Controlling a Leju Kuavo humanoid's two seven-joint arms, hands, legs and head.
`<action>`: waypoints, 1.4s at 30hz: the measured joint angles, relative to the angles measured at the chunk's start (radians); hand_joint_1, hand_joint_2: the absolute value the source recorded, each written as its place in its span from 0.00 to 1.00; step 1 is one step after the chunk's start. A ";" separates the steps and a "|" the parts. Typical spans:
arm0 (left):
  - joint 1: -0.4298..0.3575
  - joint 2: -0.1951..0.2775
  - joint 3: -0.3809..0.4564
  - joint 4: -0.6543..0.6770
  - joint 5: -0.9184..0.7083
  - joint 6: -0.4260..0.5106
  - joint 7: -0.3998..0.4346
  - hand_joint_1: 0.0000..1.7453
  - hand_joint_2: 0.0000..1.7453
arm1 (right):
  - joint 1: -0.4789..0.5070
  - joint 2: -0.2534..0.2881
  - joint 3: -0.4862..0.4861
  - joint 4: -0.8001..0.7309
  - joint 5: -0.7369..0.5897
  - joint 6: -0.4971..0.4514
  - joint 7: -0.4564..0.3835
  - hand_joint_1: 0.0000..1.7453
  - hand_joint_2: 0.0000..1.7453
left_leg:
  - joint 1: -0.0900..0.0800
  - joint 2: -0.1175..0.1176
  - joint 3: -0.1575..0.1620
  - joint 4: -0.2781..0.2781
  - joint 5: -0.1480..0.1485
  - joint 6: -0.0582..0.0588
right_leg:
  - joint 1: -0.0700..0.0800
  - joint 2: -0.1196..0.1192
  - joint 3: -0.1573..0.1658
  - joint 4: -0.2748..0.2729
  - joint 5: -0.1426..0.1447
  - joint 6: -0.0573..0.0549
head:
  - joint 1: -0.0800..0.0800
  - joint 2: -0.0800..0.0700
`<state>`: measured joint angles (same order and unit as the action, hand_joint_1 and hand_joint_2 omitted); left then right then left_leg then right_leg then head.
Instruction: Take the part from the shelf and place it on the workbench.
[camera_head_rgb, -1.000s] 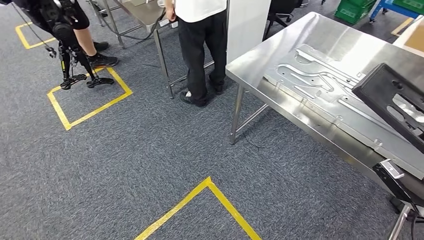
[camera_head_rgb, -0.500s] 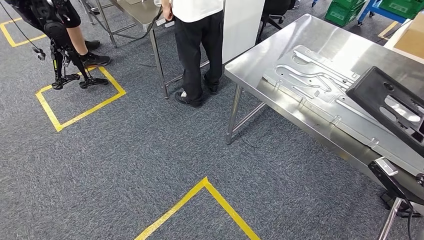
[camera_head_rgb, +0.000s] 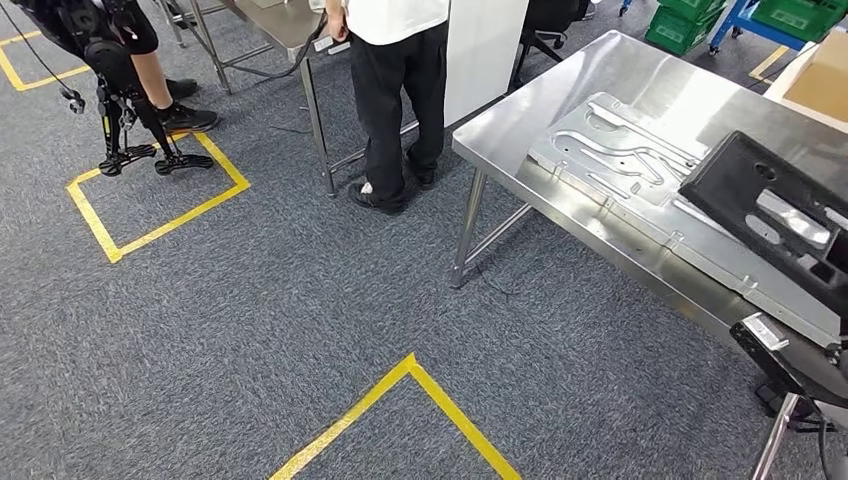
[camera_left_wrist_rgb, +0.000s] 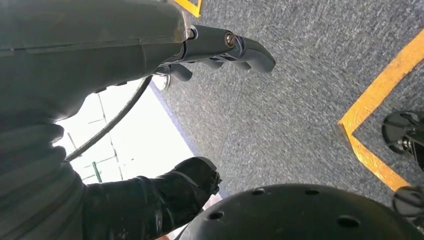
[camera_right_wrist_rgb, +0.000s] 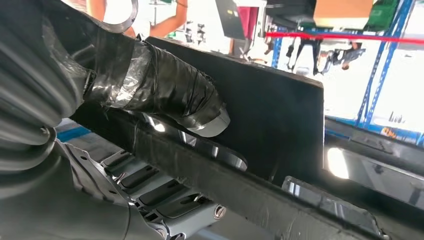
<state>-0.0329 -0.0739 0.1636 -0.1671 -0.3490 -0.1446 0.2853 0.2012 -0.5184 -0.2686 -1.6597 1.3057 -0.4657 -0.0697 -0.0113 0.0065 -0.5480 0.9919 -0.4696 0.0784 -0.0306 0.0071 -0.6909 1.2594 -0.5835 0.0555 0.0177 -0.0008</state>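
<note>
The part (camera_head_rgb: 770, 215) is a flat black panel with cut-outs, held tilted above the right end of the steel workbench (camera_head_rgb: 560, 110). My right hand (camera_right_wrist_rgb: 100, 100) grips it in the right wrist view. The taped thumb (camera_right_wrist_rgb: 170, 97) presses on the panel's (camera_right_wrist_rgb: 270, 115) face, and the fingers lie under its edge. A silver stamped plate (camera_head_rgb: 630, 160) lies flat on the bench beneath and beside the panel. My left hand (camera_left_wrist_rgb: 100, 45) hangs over the carpet with its fingers (camera_left_wrist_rgb: 235, 47) and thumb apart, holding nothing.
A person in black trousers (camera_head_rgb: 400, 90) stands between the workbench and a second metal table (camera_head_rgb: 280, 25). Another figure's legs (camera_head_rgb: 130, 90) stand by a yellow taped square (camera_head_rgb: 150, 190). A yellow tape corner (camera_head_rgb: 420, 400) marks the carpet in front. Green crates (camera_head_rgb: 690, 25) and a cardboard box (camera_head_rgb: 820, 80) are behind the bench.
The whole view has shifted a little, so the camera has moved. The black panel now reaches slightly further left over the bench and the silver plate.
</note>
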 joint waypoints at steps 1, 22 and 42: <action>0.001 0.000 0.001 0.000 0.000 0.000 0.001 0.00 1.00 | 0.001 0.000 0.004 0.003 0.000 0.001 0.000 1.00 1.00 | 0.000 0.001 0.001 0.001 -0.001 -0.002 | -0.001 -0.001 -0.011 0.020 0.002 0.000 | 0.000 0.000; 0.004 0.001 0.002 0.000 -0.009 0.000 0.000 0.00 1.00 | -0.021 -0.038 0.070 0.037 -0.004 0.022 -0.012 1.00 1.00 | -0.014 -0.006 -0.046 0.040 0.017 -0.012 | 0.024 0.002 0.146 -0.236 0.083 -0.062 | -0.001 0.000; -0.005 -0.003 0.002 0.000 -0.033 -0.012 0.000 0.00 1.00 | -0.170 -0.109 0.211 0.145 -0.016 0.068 -0.016 1.00 1.00 | 0.004 -0.002 -0.014 0.069 -0.058 -0.058 | -0.005 -0.005 0.099 -0.220 0.112 -0.044 | 0.004 0.000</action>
<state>-0.0375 -0.0769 0.1659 -0.1675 -0.3818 -0.1563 0.2848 0.0309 -0.6269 -0.0574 -1.5148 1.2901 -0.3973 -0.0860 -0.0072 0.0041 -0.5619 1.0609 -0.5275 0.0204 -0.0355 0.0018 -0.5918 1.0395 -0.4719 0.0116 0.0216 -0.0008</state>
